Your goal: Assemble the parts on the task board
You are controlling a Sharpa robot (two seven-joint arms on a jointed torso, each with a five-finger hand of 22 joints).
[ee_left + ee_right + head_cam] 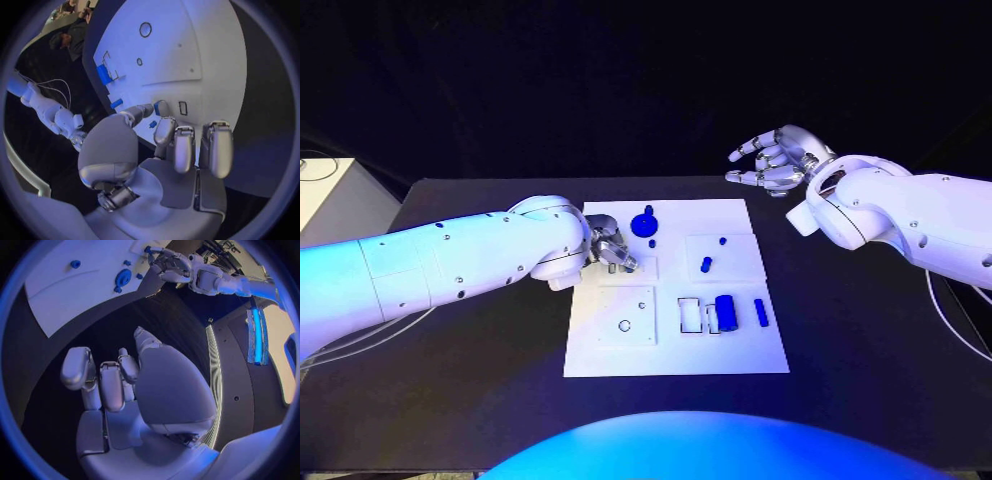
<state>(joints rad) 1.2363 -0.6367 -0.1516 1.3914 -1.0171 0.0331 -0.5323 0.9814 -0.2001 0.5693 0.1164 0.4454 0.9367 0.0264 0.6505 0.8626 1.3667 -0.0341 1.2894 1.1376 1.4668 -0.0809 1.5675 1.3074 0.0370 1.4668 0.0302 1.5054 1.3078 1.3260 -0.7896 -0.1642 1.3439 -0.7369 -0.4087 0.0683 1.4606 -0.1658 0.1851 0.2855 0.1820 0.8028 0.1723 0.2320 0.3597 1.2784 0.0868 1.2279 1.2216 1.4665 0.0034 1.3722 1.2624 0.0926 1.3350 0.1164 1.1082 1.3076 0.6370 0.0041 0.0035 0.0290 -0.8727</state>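
Silver left hand (609, 250) was recorded at the board's nine o'clock edge, fingers curled downward over the white task board (733, 355); whether anything was pinched between its fingertips could not be told. In the left wrist view the same hand (172, 150) was seen with fingers bent toward the board (212, 55), a small blue part (152, 124) lying just beside the fingertips.

Silver right hand (773, 160) was noted held above the black table (877, 350), off the board's one o'clock corner, fingers spread and curved, nothing held. In the right wrist view its fingers (103, 382) were seen loosely bent over dark table.

Parts on the board were listed as follows: a round blue disc (645, 224) at twelve o'clock; a small blue peg (707, 265) near the centre; a blue cylinder (726, 308) and a slim blue bar (762, 313) at four o'clock, side by side but apart; a small ring mark (626, 325) at seven o'clock.
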